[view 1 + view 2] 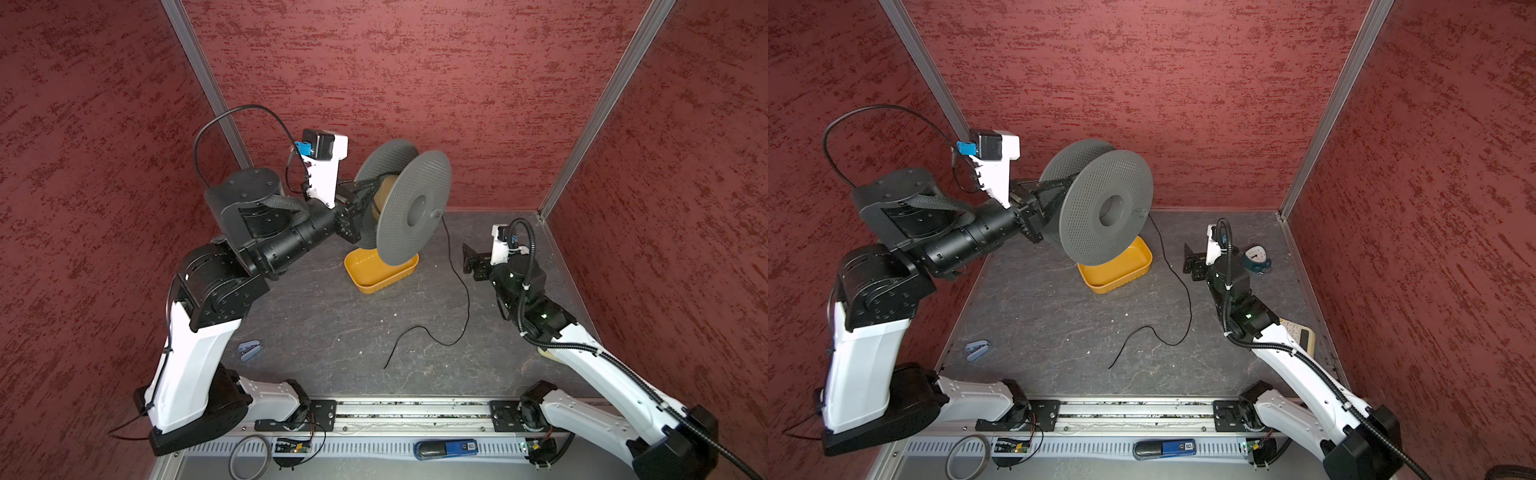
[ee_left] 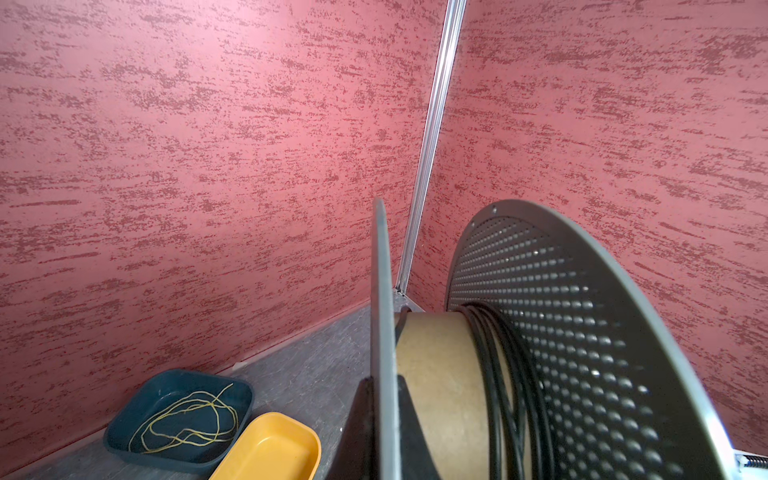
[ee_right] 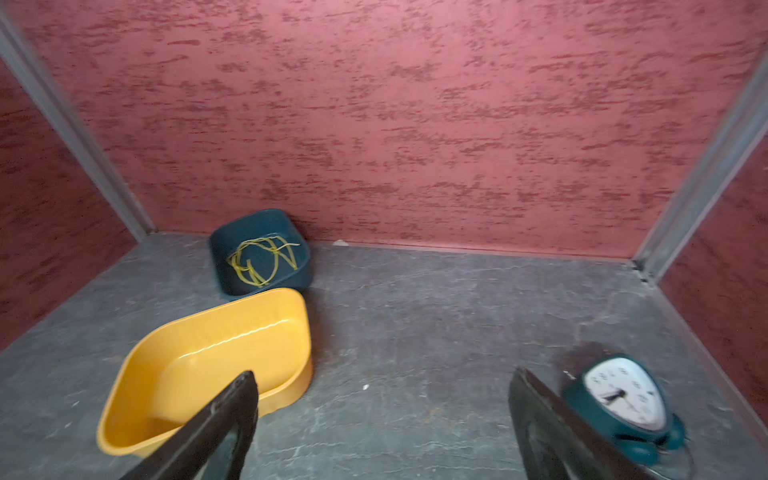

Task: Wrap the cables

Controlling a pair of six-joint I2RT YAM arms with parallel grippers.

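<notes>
Black cable [image 1: 468, 303] near right tool [image 1: 469, 262], apart

Left arm [image 1: 195, 365] raised, elbow high, forearm reaching level toward back centre. Left end effector [image 1: 368, 193] pinched shut on a reel [image 1: 401, 237] flange, reel held in the air. Right arm [image 1: 602, 374] stretched forward, low over the tabletop [image 1: 332, 324]. Right end effector [image 3: 382, 419] jaws wide apart, empty.

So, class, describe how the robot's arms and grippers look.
Left arm and right arm: white shells, black joints. A thin black cable loops off the left; a ribbed black hose follows the right. Left gripper and right gripper are black.
</notes>
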